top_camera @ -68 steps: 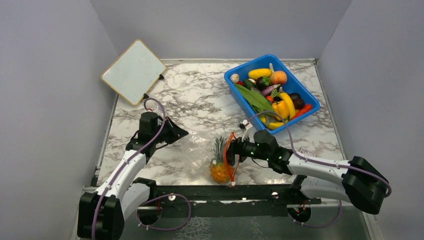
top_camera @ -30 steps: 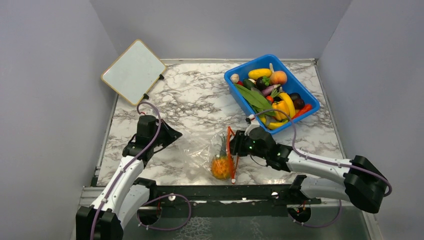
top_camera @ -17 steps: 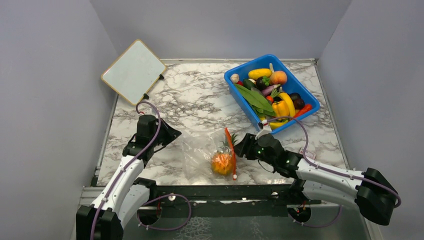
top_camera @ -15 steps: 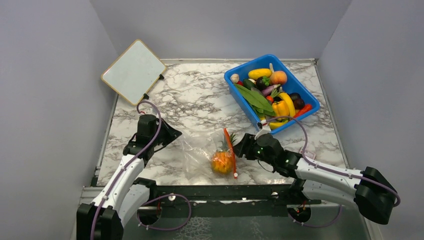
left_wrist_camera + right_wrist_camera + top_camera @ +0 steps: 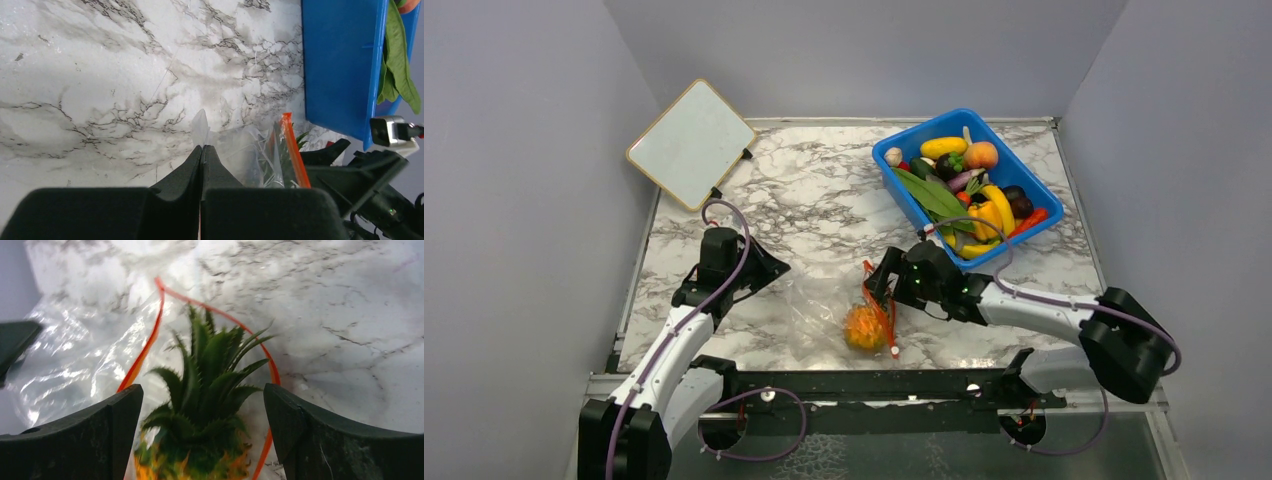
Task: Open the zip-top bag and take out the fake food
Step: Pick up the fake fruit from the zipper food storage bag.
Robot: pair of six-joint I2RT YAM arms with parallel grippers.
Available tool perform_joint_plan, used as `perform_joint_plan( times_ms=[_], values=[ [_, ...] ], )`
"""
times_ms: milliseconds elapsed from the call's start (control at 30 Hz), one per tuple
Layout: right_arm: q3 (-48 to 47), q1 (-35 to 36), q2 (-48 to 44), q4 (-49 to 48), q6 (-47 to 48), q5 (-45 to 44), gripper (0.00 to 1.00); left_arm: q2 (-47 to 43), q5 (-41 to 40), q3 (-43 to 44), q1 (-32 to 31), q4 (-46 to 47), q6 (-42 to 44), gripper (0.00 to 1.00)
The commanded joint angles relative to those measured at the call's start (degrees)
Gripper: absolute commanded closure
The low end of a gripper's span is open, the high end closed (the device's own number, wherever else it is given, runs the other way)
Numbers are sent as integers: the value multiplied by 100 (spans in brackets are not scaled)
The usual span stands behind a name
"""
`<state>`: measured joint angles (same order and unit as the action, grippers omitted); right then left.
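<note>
Pineapple [image 5: 864,325] fills zip-top bag's [image 5: 817,302] open mouth, right pincer [image 5: 201,390] wide astride it, left pincer [image 5: 201,150] clamped on bag edge.

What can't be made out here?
Right wrist view: lower body of the pineapple, cut off by the bottom edge.
Left wrist view: contents of the blue bin, cut off by the right edge.
Left wrist view: most of the zip-top bag, behind the left gripper.
Top view: whether the right gripper touches the pineapple, too small and dark.
</note>
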<state>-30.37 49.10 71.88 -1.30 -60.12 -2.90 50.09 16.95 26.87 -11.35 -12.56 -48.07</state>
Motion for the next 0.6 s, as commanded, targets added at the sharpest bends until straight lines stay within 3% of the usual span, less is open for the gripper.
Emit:
perform_joint_plan(
  times_ms=[0, 67, 267, 567],
  values=[
    [-734, -104, 879, 1285, -1141, -164, 10, -45, 199, -20, 19, 97, 107, 100],
    [-928, -118, 1213, 1340, -901, -22, 12, -79, 195, -44, 16, 84, 105, 100],
    [-1105, -120, 1713, 713, -661, 910, 36, -113, 122, -83, 19, 59, 105, 100],
    [-863, -120, 824, 1329, -519, -245, 57, -285, -320, 24, 19, -274, 299, 100]
  ],
)
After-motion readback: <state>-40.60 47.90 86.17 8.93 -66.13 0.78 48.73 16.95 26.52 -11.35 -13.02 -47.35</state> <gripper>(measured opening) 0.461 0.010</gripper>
